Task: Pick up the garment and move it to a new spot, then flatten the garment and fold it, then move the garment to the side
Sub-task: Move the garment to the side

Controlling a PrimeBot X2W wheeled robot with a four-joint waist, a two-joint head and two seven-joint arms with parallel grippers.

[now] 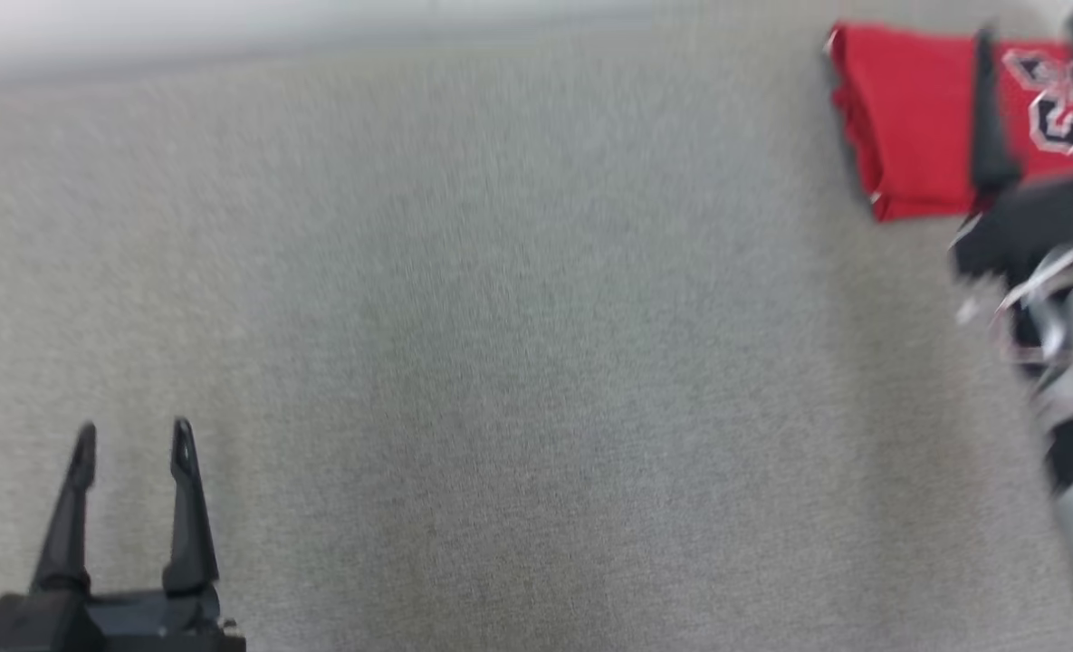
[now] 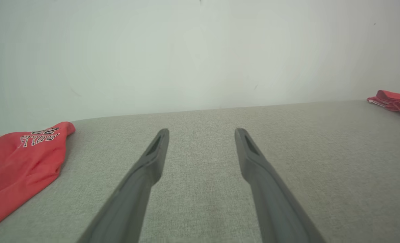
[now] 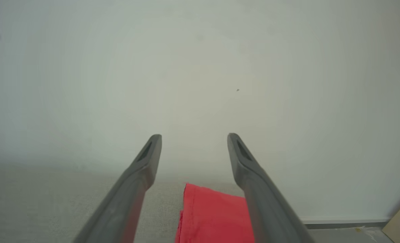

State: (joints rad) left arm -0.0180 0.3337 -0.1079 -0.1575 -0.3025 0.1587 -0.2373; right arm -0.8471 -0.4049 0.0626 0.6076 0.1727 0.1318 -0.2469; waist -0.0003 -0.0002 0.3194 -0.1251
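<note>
1. Between the jaws of the right gripper (image 3: pixel 193 136): nothing being gripped. They're standing wide apart, released, pointing toward the white wall (image 3: pixel 200 67).
2. Left gripper (image 1: pixel 134 426) is sitting low at the near left, jaws likewise spread and empty, hanging over the grey table (image 1: pixel 500 362).
3. The garment (image 1: pixel 907 118) is lying folded into a compact red block at the far right of the table, black lettering facing up. Right gripper is crossing over it in the head view; that view is blurring, but the gripper is well above the block, not touching.
4. Also a second red jersey (image 2: pixel 21 168) is lying loose at the left edge of the left wrist view, lettering showing, looking like a separate piece from the folded block.
5. Handling, my read: thin slick sports fabric, so it's going to be light, limp and slippery, not fragile. Plies are likely sliding over each other, and the fold is likely opening if only the top ply is getting pinched.
6. Grip point, my call: the folded edge on the block's left side, jaws going around the full stack, then dragging it low rather than lifting it high.
</note>
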